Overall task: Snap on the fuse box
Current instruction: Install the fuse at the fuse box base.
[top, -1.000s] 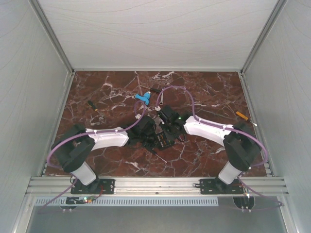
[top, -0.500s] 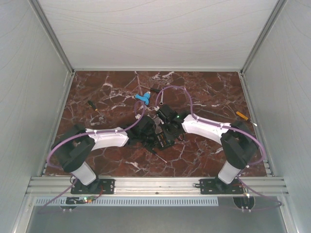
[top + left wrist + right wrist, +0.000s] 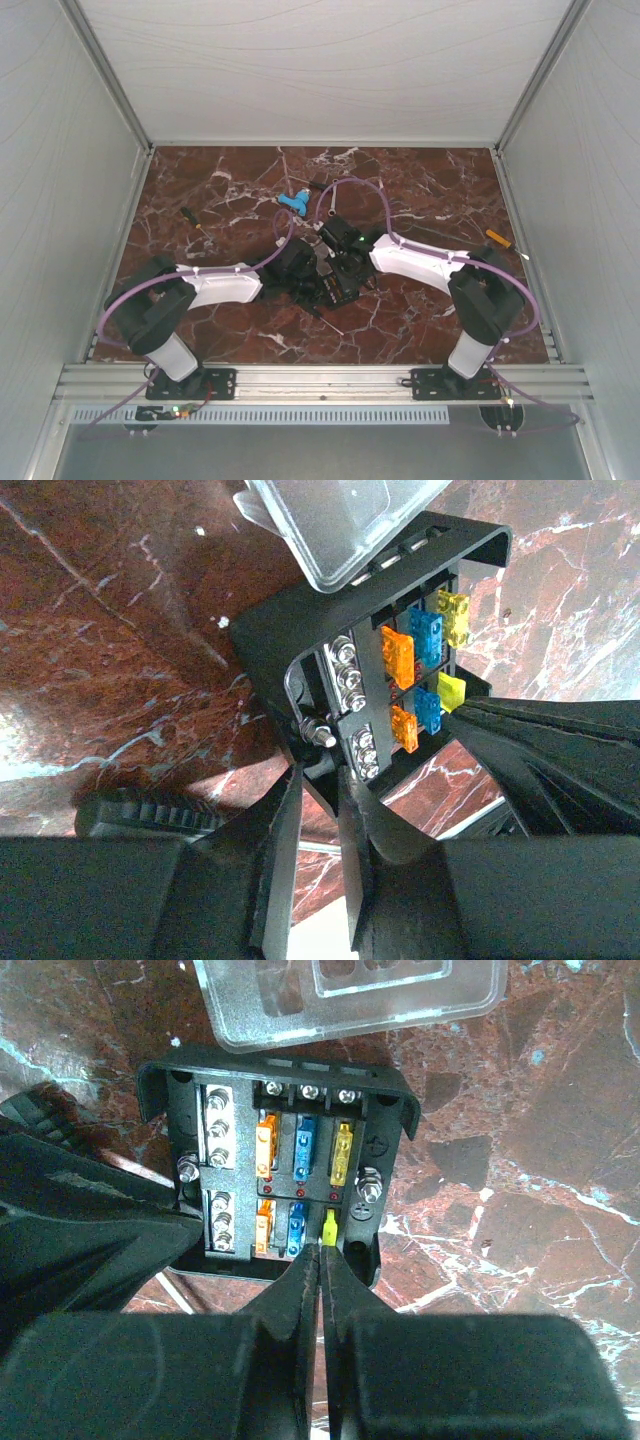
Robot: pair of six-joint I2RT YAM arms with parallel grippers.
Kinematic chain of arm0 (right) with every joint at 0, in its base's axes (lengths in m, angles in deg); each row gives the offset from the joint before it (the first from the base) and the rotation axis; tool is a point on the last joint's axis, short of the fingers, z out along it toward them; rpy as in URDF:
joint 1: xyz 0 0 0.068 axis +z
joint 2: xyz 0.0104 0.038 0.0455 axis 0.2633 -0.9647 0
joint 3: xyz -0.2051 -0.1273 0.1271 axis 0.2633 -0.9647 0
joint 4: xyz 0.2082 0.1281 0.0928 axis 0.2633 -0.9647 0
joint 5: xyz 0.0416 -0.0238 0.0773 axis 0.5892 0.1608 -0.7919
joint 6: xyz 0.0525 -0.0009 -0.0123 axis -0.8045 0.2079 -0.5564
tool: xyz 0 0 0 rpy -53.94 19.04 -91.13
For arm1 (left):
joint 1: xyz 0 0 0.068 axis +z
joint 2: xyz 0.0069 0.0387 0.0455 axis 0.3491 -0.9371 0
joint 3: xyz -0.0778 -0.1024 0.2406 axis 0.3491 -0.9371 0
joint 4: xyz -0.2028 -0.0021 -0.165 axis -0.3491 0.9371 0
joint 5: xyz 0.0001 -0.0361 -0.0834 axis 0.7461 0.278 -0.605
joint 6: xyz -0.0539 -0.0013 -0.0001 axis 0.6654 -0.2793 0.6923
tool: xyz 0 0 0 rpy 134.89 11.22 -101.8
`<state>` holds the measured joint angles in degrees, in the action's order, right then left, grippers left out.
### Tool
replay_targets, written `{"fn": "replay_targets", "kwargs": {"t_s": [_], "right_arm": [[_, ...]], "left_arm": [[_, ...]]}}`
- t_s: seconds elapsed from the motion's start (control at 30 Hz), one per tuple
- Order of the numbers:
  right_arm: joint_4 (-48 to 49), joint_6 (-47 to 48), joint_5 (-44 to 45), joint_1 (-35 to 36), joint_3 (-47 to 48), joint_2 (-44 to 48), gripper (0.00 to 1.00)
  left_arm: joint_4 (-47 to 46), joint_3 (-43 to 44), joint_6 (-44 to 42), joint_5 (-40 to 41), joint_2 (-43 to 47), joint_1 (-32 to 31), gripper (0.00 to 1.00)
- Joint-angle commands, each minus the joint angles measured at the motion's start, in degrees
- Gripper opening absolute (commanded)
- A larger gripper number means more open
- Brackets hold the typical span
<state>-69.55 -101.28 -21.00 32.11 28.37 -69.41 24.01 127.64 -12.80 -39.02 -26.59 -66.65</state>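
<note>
Left end effector (image 3: 320, 785) clamped; right end effector (image 3: 322, 1257) closed tight.

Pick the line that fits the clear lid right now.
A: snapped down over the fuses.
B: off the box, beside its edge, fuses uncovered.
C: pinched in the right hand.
B: the clear lid sits beyond the rim of the fuse box, and the coloured fuses show uncovered.

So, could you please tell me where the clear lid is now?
In the right wrist view the clear lid lies on the marble table at the top, just beyond the far edge of the open fuse box.
</note>
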Motion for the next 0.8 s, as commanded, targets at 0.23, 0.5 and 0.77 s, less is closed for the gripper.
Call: {"fn": "replay_targets", "kwargs": {"t_s": [0.23, 0.5, 0.77], "right_arm": [[-2.2, 0.7, -1.4, 1.5, -2.9, -2.9, 0.00], [-1.2, -0.5, 1.6, -0.4, 1.6, 5.9, 0.09], [0.5, -0.9, 1.6, -1.8, 2.3, 4.4, 0.14]], "left_arm": [[-1.9, 0.3, 0.4, -0.8, 0.8, 0.2, 0.21], [-1.7, 0.5, 0.1, -0.8, 1.0, 0.2, 0.21], [-1.8, 0.5, 0.0, -0.9, 0.9, 0.2, 0.21]]}}
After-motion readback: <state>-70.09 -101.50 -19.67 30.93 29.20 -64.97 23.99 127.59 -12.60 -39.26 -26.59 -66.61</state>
